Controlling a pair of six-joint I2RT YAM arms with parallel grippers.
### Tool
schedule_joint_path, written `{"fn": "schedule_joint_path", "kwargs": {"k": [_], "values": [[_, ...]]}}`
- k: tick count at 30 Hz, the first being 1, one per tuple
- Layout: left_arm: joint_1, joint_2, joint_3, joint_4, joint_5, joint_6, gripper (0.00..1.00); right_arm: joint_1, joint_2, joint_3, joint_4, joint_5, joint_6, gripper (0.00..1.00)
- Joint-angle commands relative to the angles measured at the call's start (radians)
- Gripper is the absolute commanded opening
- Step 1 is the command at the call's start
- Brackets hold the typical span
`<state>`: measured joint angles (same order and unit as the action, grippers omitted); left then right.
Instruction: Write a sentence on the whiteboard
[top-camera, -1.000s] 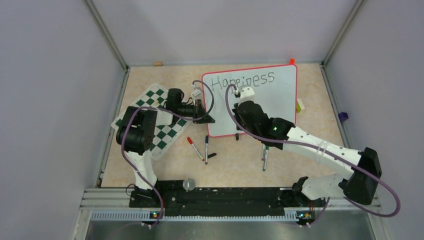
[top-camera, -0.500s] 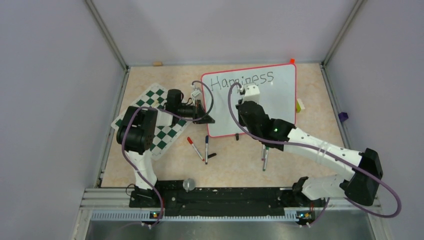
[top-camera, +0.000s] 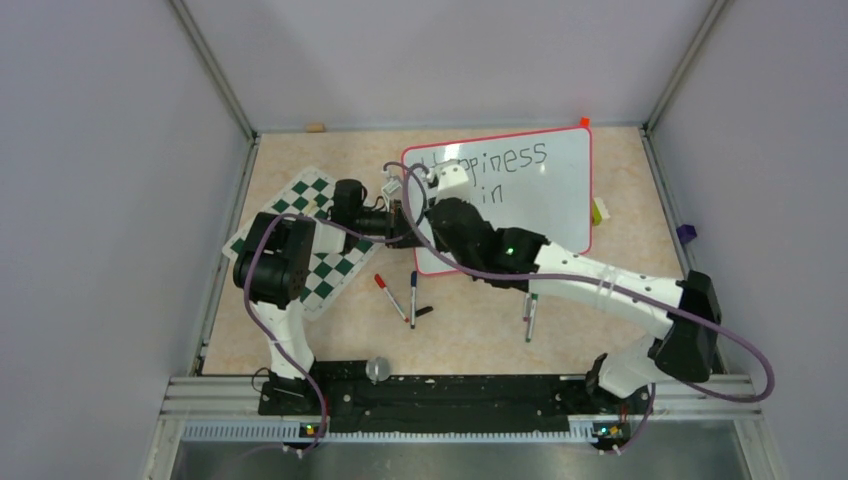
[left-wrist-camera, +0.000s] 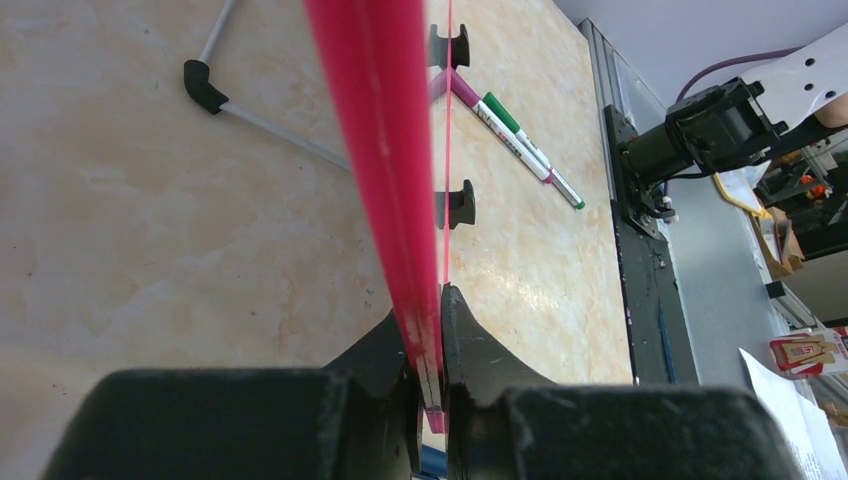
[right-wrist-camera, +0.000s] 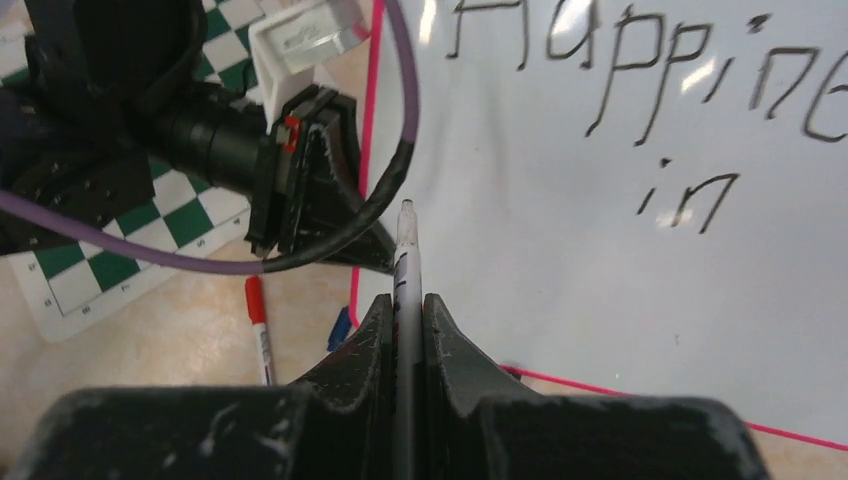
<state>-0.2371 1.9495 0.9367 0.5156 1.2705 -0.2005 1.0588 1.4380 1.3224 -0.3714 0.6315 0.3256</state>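
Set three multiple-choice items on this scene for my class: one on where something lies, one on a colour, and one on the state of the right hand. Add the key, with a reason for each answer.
1. In the top view, the chess mat lies:
A) left of the whiteboard
B) on top of it
C) right of it

2. The whiteboard's frame is:
A) blue
B) red
C) black

3. The right hand is:
A) open and empty
B) shut on a marker
C) shut on a chess piece

Key:
1 A, the green-and-white squares sit past the board's left edge.
2 B, a thin red line rims the board.
3 B, the right wrist view shows both fingers pressed against the marker's barrel.
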Motion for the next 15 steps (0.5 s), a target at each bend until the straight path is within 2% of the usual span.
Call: {"fn": "schedule_joint_path", "kwargs": {"k": [1,6,15], "values": [[-0.021,0.030,-0.039,-0.002,0.016,0.031,0.00,0.078,0.091,0.028,-0.030,0.092,-0.001,0.00],[-0.019,0.025,-0.041,-0.002,0.017,0.032,0.00,0.082,0.123,0.005,-0.031,0.105,0.022,0.00],[-0.019,0.027,-0.042,0.008,0.022,0.023,0.00,0.079,0.084,-0.098,-0.019,0.136,0.074,0.00]]}}
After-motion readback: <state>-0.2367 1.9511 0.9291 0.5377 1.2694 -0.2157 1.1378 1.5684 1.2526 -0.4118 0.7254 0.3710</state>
